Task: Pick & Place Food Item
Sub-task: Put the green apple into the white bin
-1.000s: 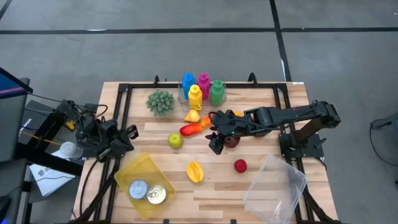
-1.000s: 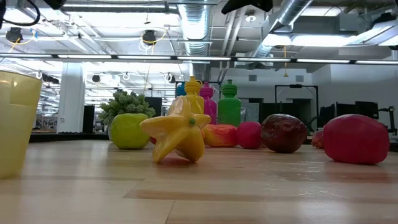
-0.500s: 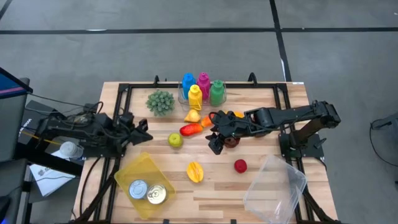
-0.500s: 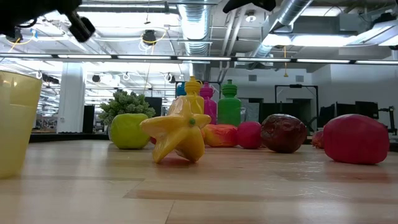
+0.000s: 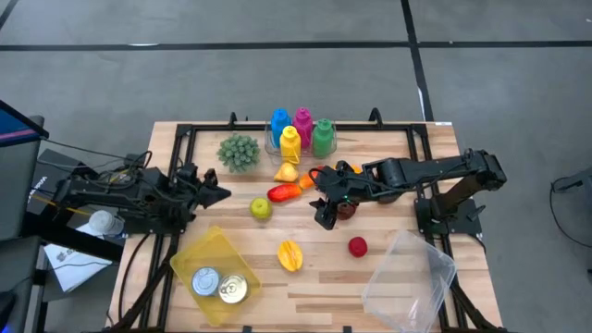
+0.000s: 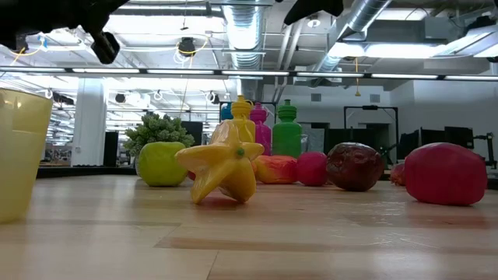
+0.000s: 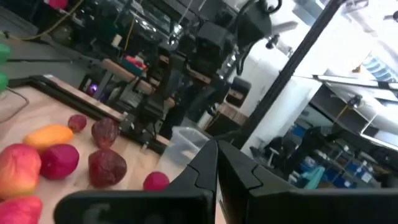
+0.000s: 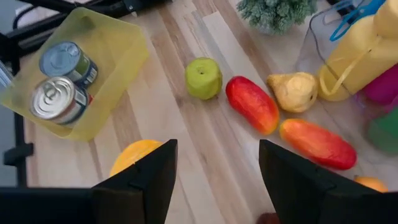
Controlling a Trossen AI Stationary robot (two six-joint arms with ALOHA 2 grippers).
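Food lies mid-table: a green apple [image 5: 261,209], a long red fruit [image 5: 285,191], a yellow pear [image 5: 288,172], a yellow starfruit [image 5: 289,254], a small red fruit [image 5: 357,246] and a dark red fruit [image 5: 345,209]. All rest on the wood. My right gripper [image 5: 321,211] hovers open above the table beside the dark red fruit, and its wrist view looks down on the apple [image 8: 203,78] and starfruit [image 8: 134,155]. My left gripper [image 5: 215,192] is shut and empty, up in the air to the apple's left; it also shows in the low view [image 6: 105,47].
A yellow bin [image 5: 190,254] with two cans [image 5: 217,285] stands at the near left. A clear container [image 5: 407,277] lies at the near right. Coloured bottles [image 5: 301,129] and a green plant [image 5: 239,152] stand at the far side. A black frame [image 5: 180,139] rims the table.
My left arm has reached from the table's left edge toward the middle, bringing its gripper in over the table near the yellow bin's far corner.
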